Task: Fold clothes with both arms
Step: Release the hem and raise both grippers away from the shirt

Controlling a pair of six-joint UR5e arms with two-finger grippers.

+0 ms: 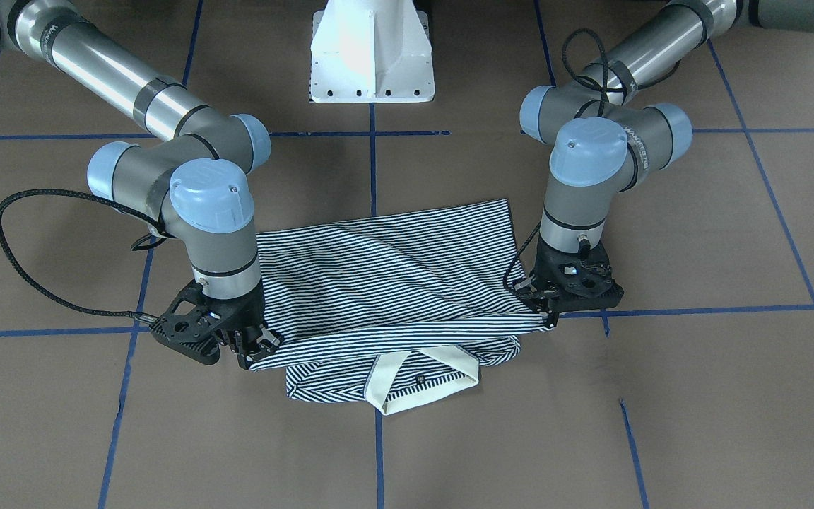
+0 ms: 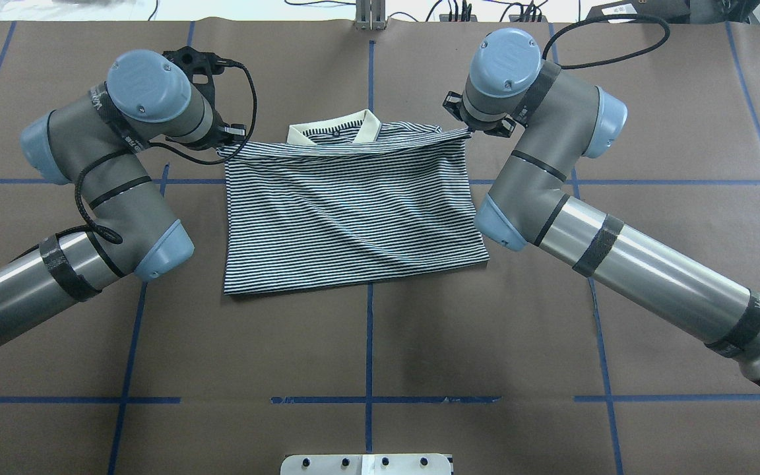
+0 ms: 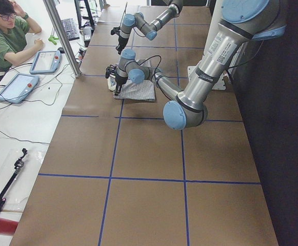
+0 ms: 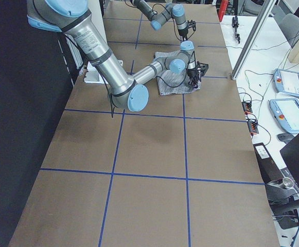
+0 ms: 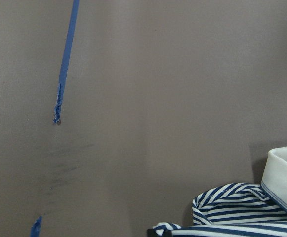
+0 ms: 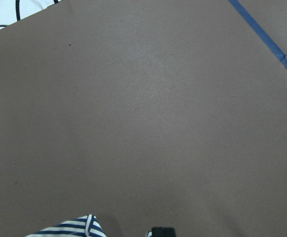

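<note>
The striped polo shirt (image 1: 393, 283) lies folded on the brown table, its hem half laid over towards the cream collar (image 1: 421, 385). In the overhead view the shirt (image 2: 347, 211) lies mid-table with the collar (image 2: 337, 128) at the far edge. My left gripper (image 1: 552, 314) is shut on one corner of the folded-over edge and shows at the shirt's far left corner in the overhead view (image 2: 228, 148). My right gripper (image 1: 255, 346) is shut on the other corner (image 2: 466, 132). The edge runs taut between them, just above the collar. The left wrist view shows stripes (image 5: 242, 207) and collar.
The white pedestal base (image 1: 372, 56) stands behind the shirt on the robot's side. Blue tape lines (image 2: 368, 330) cross the table. An operator (image 3: 5, 36) sits beyond the far table edge beside teach pendants (image 3: 18, 87). More pendants (image 4: 291, 82) lie off the table.
</note>
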